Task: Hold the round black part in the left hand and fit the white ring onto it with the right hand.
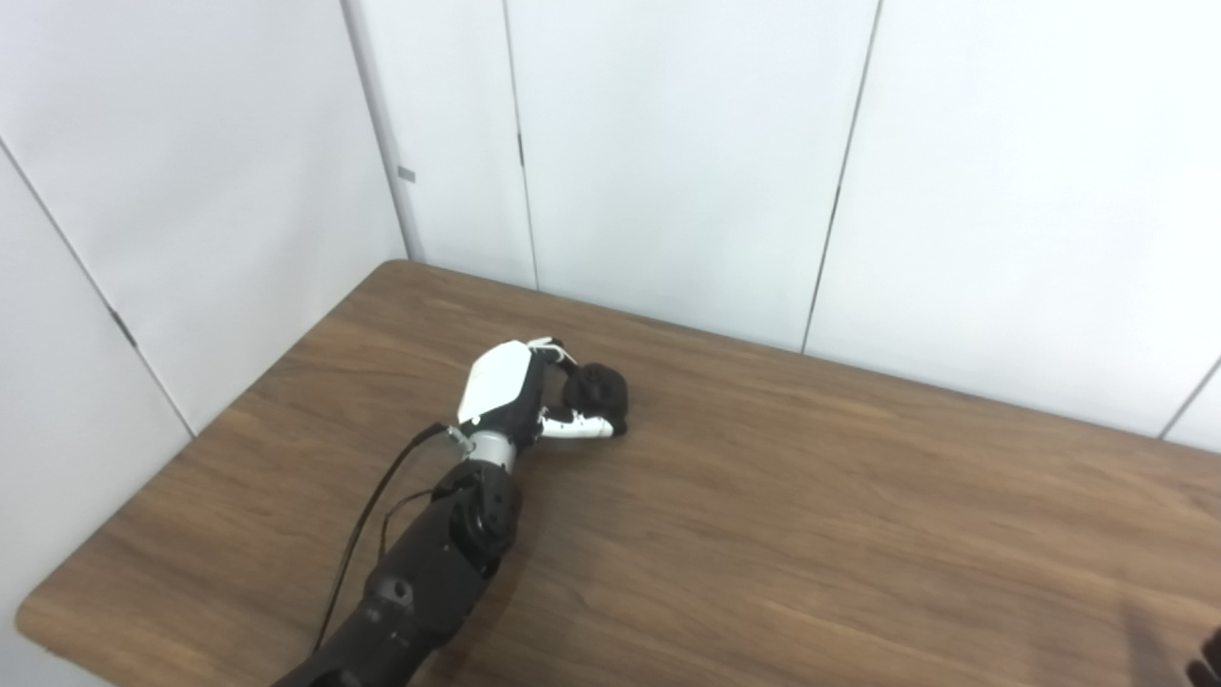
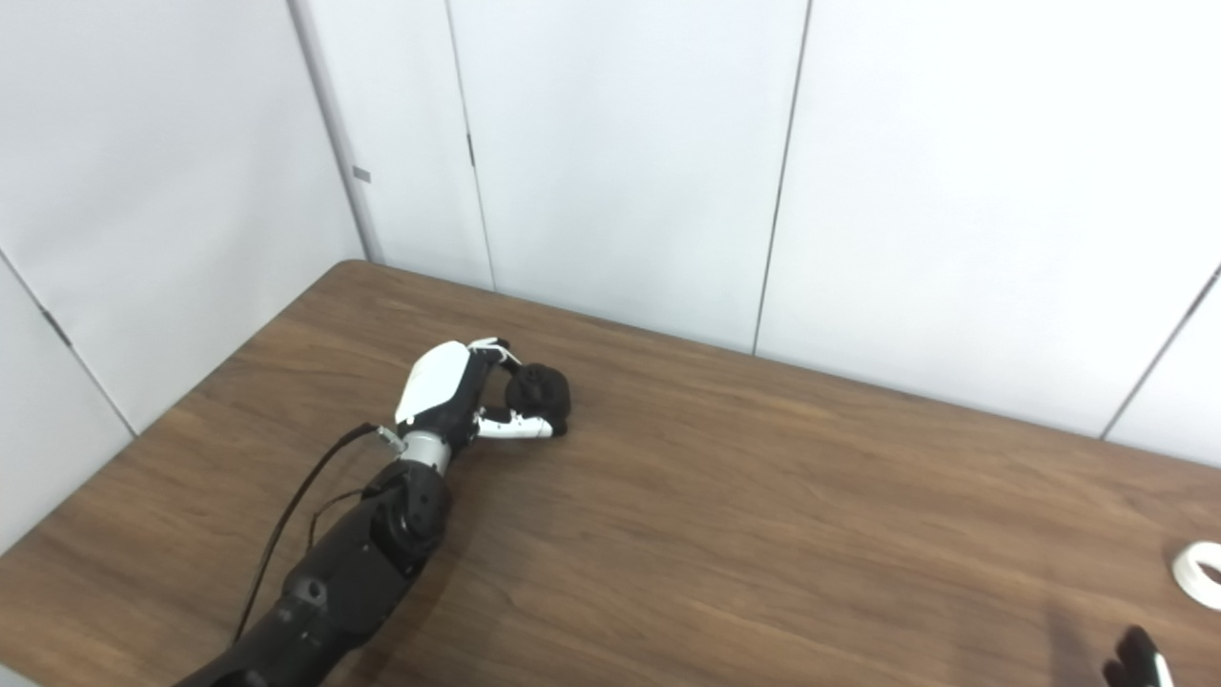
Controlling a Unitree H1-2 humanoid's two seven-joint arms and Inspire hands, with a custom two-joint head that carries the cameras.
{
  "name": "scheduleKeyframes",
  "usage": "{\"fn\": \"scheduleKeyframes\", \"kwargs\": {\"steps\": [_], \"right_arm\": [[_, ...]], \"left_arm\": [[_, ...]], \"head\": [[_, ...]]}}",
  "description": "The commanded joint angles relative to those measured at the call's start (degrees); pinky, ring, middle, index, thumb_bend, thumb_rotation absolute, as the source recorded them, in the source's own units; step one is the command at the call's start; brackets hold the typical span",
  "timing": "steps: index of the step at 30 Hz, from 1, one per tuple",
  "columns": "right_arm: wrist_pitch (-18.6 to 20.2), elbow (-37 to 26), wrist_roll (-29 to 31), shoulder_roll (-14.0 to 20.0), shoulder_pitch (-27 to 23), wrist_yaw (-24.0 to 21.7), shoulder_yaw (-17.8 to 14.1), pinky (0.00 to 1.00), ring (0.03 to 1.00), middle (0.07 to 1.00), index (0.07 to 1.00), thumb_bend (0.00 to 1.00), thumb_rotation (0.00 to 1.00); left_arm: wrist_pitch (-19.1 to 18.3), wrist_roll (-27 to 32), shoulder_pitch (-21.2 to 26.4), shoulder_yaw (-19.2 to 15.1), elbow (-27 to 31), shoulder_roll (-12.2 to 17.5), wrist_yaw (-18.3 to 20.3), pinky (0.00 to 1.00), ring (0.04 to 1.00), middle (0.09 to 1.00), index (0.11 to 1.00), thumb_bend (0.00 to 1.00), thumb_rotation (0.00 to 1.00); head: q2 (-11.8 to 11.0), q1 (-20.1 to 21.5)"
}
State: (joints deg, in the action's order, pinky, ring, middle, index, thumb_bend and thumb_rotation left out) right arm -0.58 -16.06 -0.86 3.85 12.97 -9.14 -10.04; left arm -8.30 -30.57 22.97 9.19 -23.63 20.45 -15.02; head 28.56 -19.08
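The round black part (image 1: 599, 391) rests on the brown table (image 1: 811, 496), left of its middle. My left hand (image 1: 520, 391) lies beside it, fingers curled over its far side and thumb along its near side, closed on it. The white ring (image 2: 1200, 572) lies flat on the table at the far right edge of the right eye view, cut off by the frame. Only a few dark fingertips of my right hand (image 2: 1137, 665) show at the bottom right corner, a little in front of the ring and apart from it. Its pose is hidden.
White wall panels (image 1: 668, 153) stand close behind the table's far edge and along its left side. The table's left corner (image 1: 38, 611) is rounded. My left forearm (image 1: 429, 572) and its black cable cross the table's near left part.
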Motion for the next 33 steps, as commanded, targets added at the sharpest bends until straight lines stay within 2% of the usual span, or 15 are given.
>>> {"fn": "scheduleKeyframes", "kwargs": {"steps": [1,2,3,5,6,10,11,18,21,26,29,33], "right_arm": [[-2.5,-2.6,-0.8,-1.5,11.6,0.9,1.7,0.90,0.990,0.998,0.962,0.74,0.94],[-2.6,-2.8,-1.3,-1.5,11.6,1.1,1.9,0.89,0.983,0.992,0.953,0.74,0.95],[-2.2,-3.0,0.9,-1.3,11.5,0.2,2.1,0.89,0.979,0.988,0.948,0.74,0.96],[-1.2,-3.5,3.9,-0.8,11.6,-1.1,2.6,0.97,0.995,0.997,0.987,0.54,0.92],[-0.7,-3.7,5.0,-1.0,11.6,-1.3,2.7,0.99,0.998,0.999,0.995,0.47,0.91],[0.8,-4.6,6.3,-2.3,11.7,-0.2,3.3,1.00,1.000,1.000,1.000,0.37,0.85],[1.0,-4.8,6.5,-2.5,11.7,0.0,3.5,0.99,1.000,1.000,1.000,0.37,0.85],[2.8,-6.7,6.5,-4.0,11.5,2.3,4.7,0.91,1.000,1.000,0.973,0.58,0.82],[4.4,-7.8,6.5,-4.4,11.6,3.4,5.2,0.90,1.000,1.000,0.969,0.56,0.78],[6.2,-9.6,7.2,-5.3,11.6,4.9,6.1,0.90,0.995,0.997,0.950,0.58,0.73],[6.5,-10.1,7.8,-5.6,11.4,5.9,6.6,0.88,0.977,0.983,0.937,0.60,0.70],[6.1,-10.3,8.6,-5.5,11.2,6.8,7.7,0.88,0.981,0.987,0.933,0.55,0.68]], "left_arm": [[3.8,-2.1,1.6,2.0,3.9,0.6,0.6,1.00,0.878,0.861,0.480,0.52,0.05],[4.4,-2.2,1.5,2.4,4.1,0.4,0.6,1.00,0.877,0.856,0.480,0.52,0.05],[4.7,-2.4,1.3,3.0,4.7,0.2,0.9,1.00,0.876,0.854,0.480,0.52,0.05],[4.9,-2.6,1.0,4.0,5.8,-0.1,1.7,1.00,0.882,0.857,0.479,0.52,0.05],[5.0,-2.8,0.8,4.5,6.5,-0.4,1.9,1.00,0.884,0.859,0.479,0.52,0.05],[5.5,-3.1,-0.2,5.7,8.4,-1.2,2.8,1.00,0.877,0.854,0.478,0.52,0.05],[5.9,-3.3,-0.6,6.1,8.9,-1.5,2.8,1.00,0.877,0.854,0.479,0.52,0.05],[8.5,-4.9,-3.2,9.8,12.1,-2.4,4.9,1.00,0.878,0.855,0.478,0.51,0.05],[9.7,-5.3,-4.5,11.3,13.3,-2.9,5.9,0.99,0.869,0.853,0.478,0.51,0.05],[10.3,-5.8,-6.4,13.1,15.8,-3.0,8.2,1.00,0.876,0.856,0.479,0.52,0.05],[11.7,-6.2,-7.6,14.5,17.1,-3.3,9.5,1.00,0.878,0.856,0.479,0.52,0.05],[13.4,-6.6,-8.4,16.7,18.3,-3.6,11.1,1.00,0.876,0.854,0.477,0.52,0.05]], "head": [[0.3,1.9],[0.3,1.9],[0.5,2.9],[0.7,4.4],[0.8,5.5],[1.2,8.5],[1.2,8.7],[1.8,12.9],[2.1,14.3],[3.2,17.5],[4.0,19.3],[4.5,20.9]]}}
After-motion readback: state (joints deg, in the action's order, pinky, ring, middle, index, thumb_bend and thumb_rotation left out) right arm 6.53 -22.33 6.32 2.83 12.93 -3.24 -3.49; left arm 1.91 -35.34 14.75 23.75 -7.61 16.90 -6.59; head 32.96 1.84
